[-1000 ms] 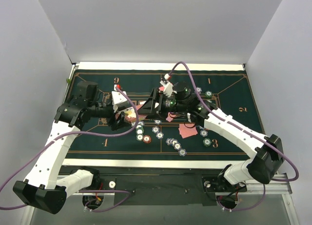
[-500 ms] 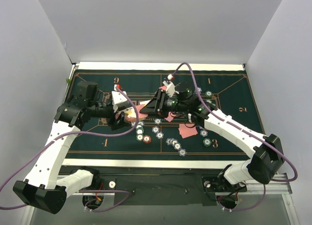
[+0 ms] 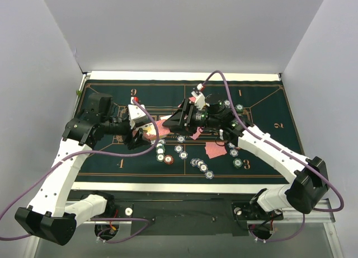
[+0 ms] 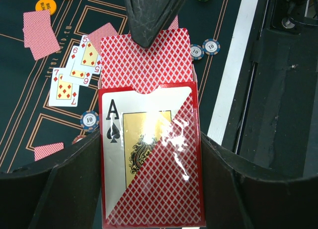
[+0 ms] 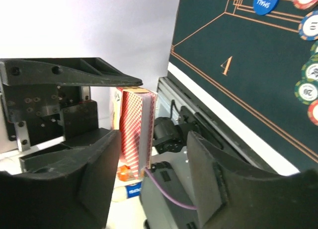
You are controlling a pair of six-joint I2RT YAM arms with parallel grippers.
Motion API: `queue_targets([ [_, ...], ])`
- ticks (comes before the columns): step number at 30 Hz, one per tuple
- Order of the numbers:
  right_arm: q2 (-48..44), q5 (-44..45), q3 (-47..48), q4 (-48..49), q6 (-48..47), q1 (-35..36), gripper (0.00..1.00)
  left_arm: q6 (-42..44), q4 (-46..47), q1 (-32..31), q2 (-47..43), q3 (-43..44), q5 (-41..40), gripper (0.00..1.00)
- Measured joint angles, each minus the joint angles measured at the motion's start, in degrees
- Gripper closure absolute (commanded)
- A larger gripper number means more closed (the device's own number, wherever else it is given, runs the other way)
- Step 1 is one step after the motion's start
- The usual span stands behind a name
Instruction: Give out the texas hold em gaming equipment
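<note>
Above the mat (image 3: pixel 263 101) the two claws meet in mid-air: the left claw (image 4: pixel 149 157) is pressed onto the long sides of the pack (image 4: pixel 149 189). The pack's open end points away from it, straight at the right claw (image 3: pixel 169 122). The right claw is spread, with one finger (image 4: pixel 149 20) over the red-backed cards (image 4: pixel 144 65) sticking out of the pack and the other hidden behind them. Judgement: the right claw has moved back, so next it backs further away, still open, leaving the cards in the pack.
</note>
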Motion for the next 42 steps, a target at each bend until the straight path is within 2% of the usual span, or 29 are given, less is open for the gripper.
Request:
queue_targets([
  [3,-0.37,0.85,0.2,-2.1,-1.29,0.11,0.33,0.02,0.0,0.0,0.0,0.0,-0.02,0.61],
  [8,-0.52,2.73,2.64,-7.06,-4.68,1.22,0.4,0.22,-0.02,0.0,0.0,0.0,-0.02,0.61],
  [14,-0.02,3.13,2.86,-7.23,-4.92,2.49,0.43,0.22,0.0,0.0,0.0,0.0,-0.02,0.61],
  [23,2.38,3.04,2.86,-4.98,-3.82,2.97,0.63,0.22,-0.57,0.0,0.48,0.13,-0.9,0.61],
  [28,1.2,2.67,1.2,-3.69,-3.37,1.44,0.68,0.2,-0.63,0.0,0.5,0.13,-1.05,0.61],
  [39,-1.4,3.3,-1.86,-4.35,-2.71,-2.05,0.72,0.2,-0.42,0.0,0.5,0.13,-0.85,0.61],
  [42,-1.44,3.28,-1.88,-4.22,-2.27,-2.05,0.69,0.2,-0.42,0.0,0.5,0.13,-0.85,0.61],
])
